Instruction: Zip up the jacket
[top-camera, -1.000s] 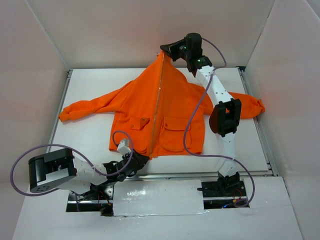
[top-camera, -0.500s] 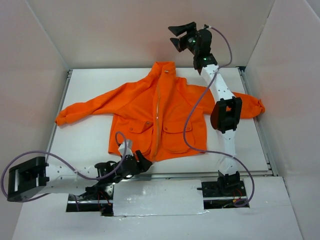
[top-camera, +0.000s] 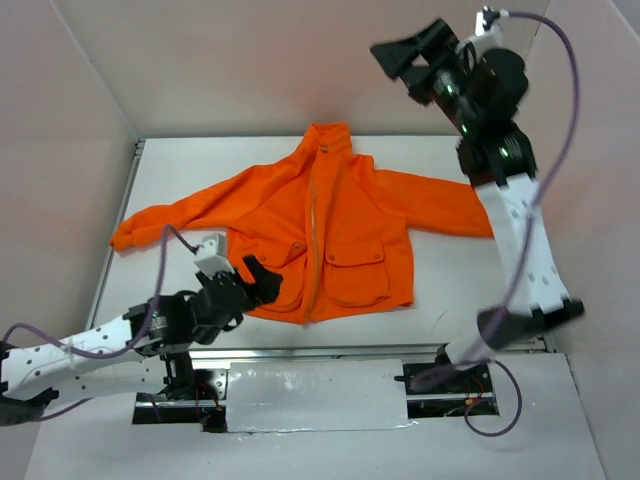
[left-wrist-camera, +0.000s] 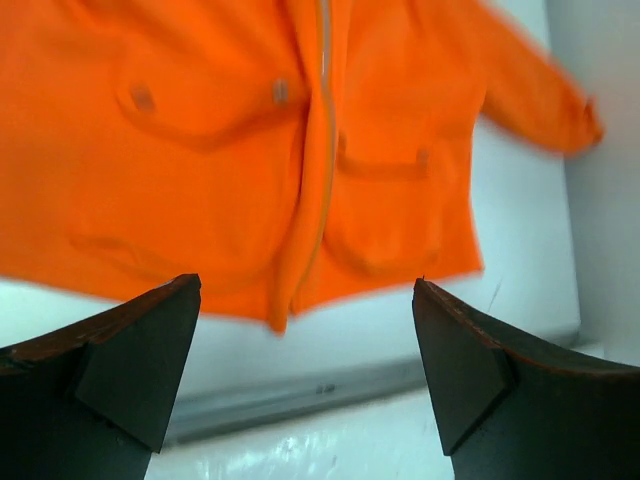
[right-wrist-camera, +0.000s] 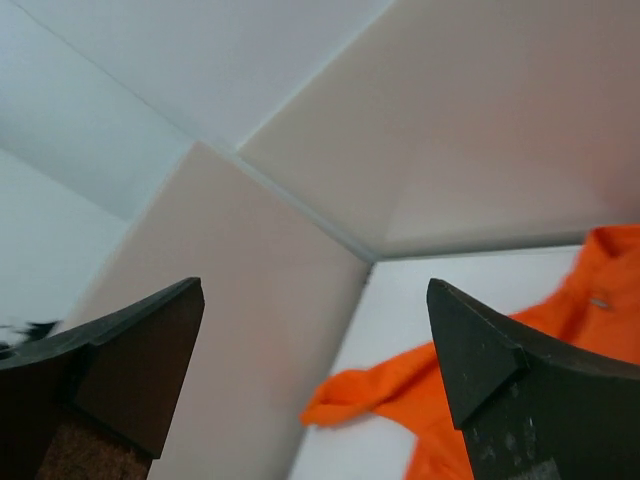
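Top external view, and the jacket (top-camera: 320, 235) lies flat and front-up on the worktop (top-camera: 450, 270), sleeves spread to either side. The left pincer (top-camera: 262, 277) hovers right over the hem at the near edge, jaws wide apart and nothing between them. From its own wrist camera the orange front fills the space just ahead of the fingers, though that picture is blurred. The right pincer (top-camera: 408, 45) hangs high up by the back wall (top-camera: 250, 70), jaws spread and empty too, with the jacket well below it and the collar (top-camera: 328, 138) the nearest part. Now the zipper (top-camera: 314, 235): a pale line runs straight from the hem up toward the collar with the two front halves meeting along it, so I'd call the zipping done or all but done. Whether the slider sits right at the top is too small to tell. What's left, by my reading, is only clearing the arms away. Nothing blocks either pincer: the worktop around the jacket carries nothing else, and the purple cable (top-camera: 560, 90) loops behind the right arm, well clear of the cloth.
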